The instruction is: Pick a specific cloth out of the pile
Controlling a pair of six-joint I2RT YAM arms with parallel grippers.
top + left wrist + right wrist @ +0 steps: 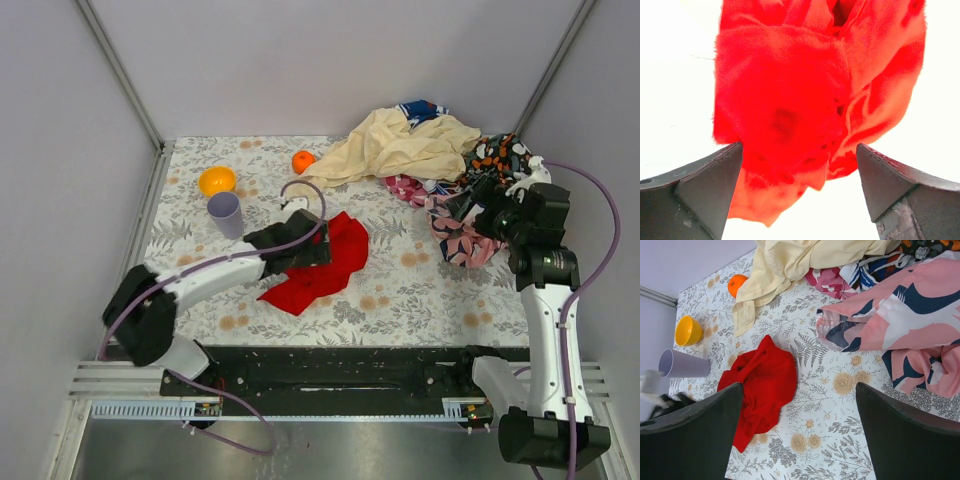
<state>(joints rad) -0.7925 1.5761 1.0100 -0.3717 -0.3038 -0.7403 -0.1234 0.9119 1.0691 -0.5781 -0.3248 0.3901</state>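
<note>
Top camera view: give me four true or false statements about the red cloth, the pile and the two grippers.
1. The plain red fabric cloth lies apart from the heap of mixed fabrics. True.
2. The left gripper is shut on the red cloth. False: it is open over it.
3. The lilac plastic cup stands next to the round yellow bowl. True.
4. The right gripper is shut on a cloth. False: it is open, holding nothing.

The cloth (325, 262) is matt and fuzzy, the cup (225, 213) smooth plastic.
</note>
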